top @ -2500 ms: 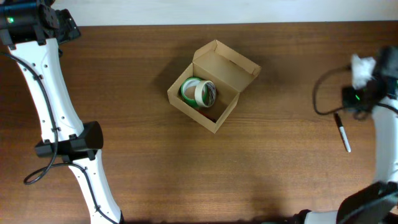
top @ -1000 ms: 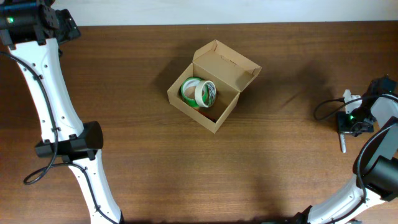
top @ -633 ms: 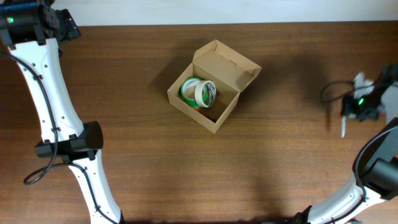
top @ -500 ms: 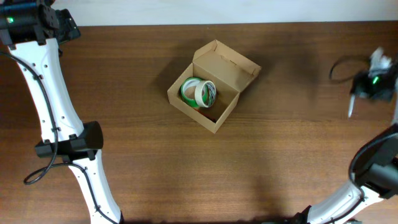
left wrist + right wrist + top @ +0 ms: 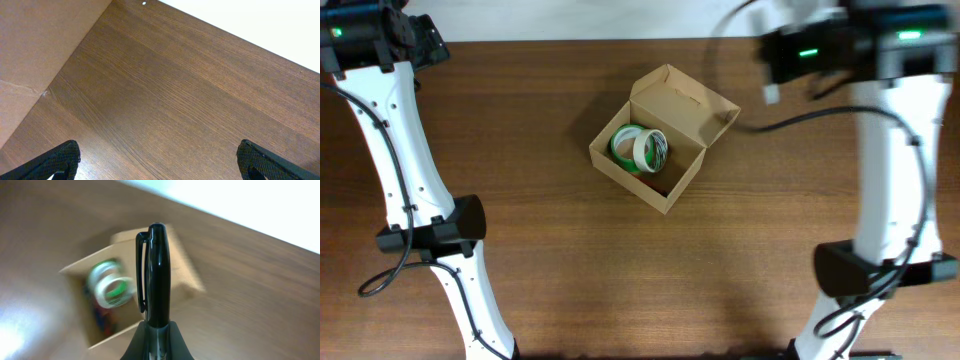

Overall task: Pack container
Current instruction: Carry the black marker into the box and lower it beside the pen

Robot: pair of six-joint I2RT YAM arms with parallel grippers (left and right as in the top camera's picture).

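Right pincer (image 5: 156, 339) is clamped on a black marker (image 5: 156, 275), gripping it near the middle so the capped, clipped end sticks straight out ahead of the fingers. That hold makes sense to me: with the capped end free out front, the marker can be pointed down into an opening and let go.

And the opening is ready. The container (image 5: 663, 138), a brown cardboard box, sits near the middle of the tabletop (image 5: 620, 290), a little toward the far edge and turned at a diagonal. Its lid flap (image 5: 688, 100) is thrown back on the far side, so the mouth is clear from above. Inside are tape rolls (image 5: 641, 148), green and white, crowding the left part of the box. The right part looks freer, so that is my pick for the marker.

From overhead, the right arm reaches along the far edge, its head just right of the lid flap. So the container lies toward the left edge and slightly toward the near edge from that pincer, close but not under it. In the wrist view the box shows beyond and left of the marker's tip, blurred while the marker stays sharp.

Left pincer (image 5: 160, 162) is parked by the far left corner, well apart from the container, tips spread wide over bare wood, holding nothing.
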